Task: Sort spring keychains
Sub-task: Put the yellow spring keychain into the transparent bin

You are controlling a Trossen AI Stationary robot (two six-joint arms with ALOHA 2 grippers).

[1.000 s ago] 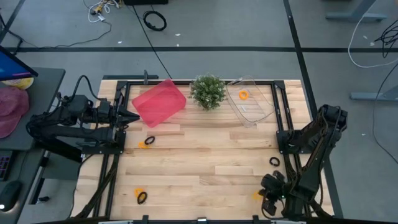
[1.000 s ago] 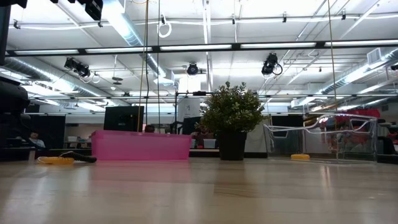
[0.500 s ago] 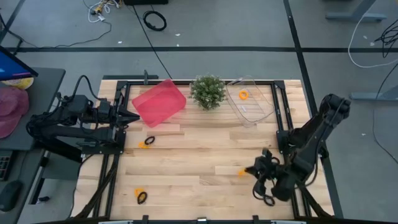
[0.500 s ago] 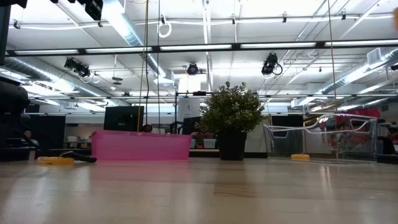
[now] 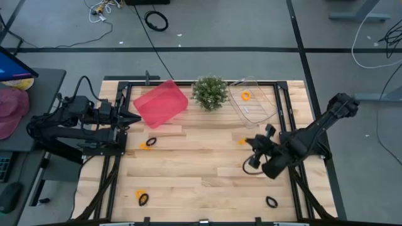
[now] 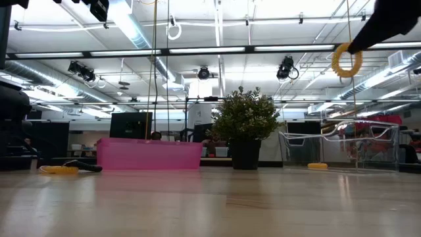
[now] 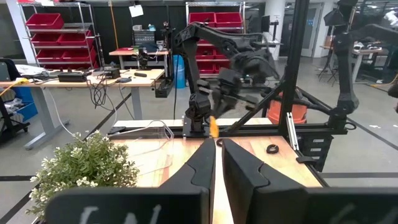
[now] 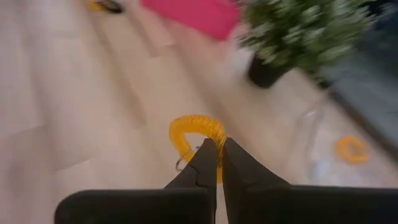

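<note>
My right gripper [image 5: 247,143] hovers over the table's right middle, shut on an orange-yellow spring keychain [image 8: 198,132], which also shows high in the low view [image 6: 346,60]. Another orange keychain [image 5: 245,95] lies in the clear bin [image 5: 259,110]. An orange and black pair [image 5: 148,143] lies on the table near the left. A second such pair [image 5: 142,198] lies at the near left, and a black one [image 5: 271,202] at the near right. My left gripper [image 5: 133,117] waits shut at the left edge. My right gripper pinches the keychain's coil [image 8: 211,142] between its two fingertips, at one spot on the ring's edge. The fingers slant down from the table's right. The ring is lifted clear of the table and hangs at the fingertips [image 6: 358,47].
A pink bin [image 5: 161,102] sits angled at the far left. A potted plant [image 5: 210,92] stands between it and the clear bin at the far edge. Black frame rails [image 5: 284,119] run along both sides of the table.
My right gripper has gone from the near right corner toward the far edge and a little left, rising as it went. It carries the orange-yellow keychain, which is now lifted well clear of the table.
</note>
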